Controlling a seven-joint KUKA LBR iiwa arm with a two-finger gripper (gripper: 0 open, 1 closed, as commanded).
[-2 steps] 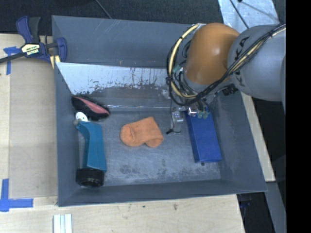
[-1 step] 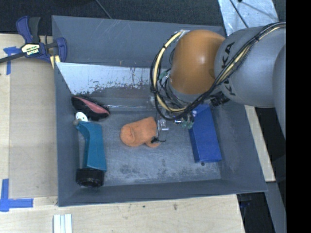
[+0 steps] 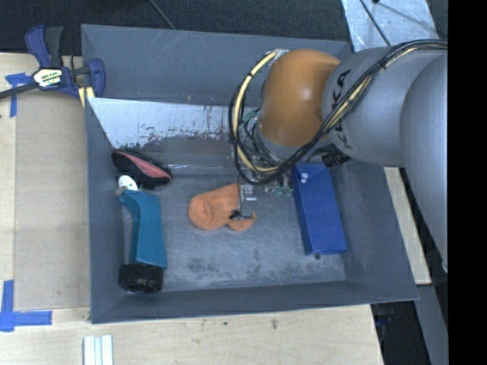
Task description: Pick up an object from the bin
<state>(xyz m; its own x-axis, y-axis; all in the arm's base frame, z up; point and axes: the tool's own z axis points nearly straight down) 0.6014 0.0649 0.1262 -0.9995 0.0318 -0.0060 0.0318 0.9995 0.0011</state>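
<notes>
The gripper [image 3: 245,211] stood low in the middle of the bin [image 3: 228,291], down at the right end of an orange lump [image 3: 211,208] of soft, rounded shape that lay on the bin floor. Whether it was apart or clamped on that end could not be told, since the wrist and its cables hid much of it. Just to the right lay a flat blue box [image 3: 321,213], near the lump but not touching it. Well to the left lay a blue tool with a black round end [image 3: 144,242], and above that a black and pink thing [image 3: 143,169]. As a judgement, the task was about half done: the approach looked complete, while a sure grip and the lift were left.
</notes>
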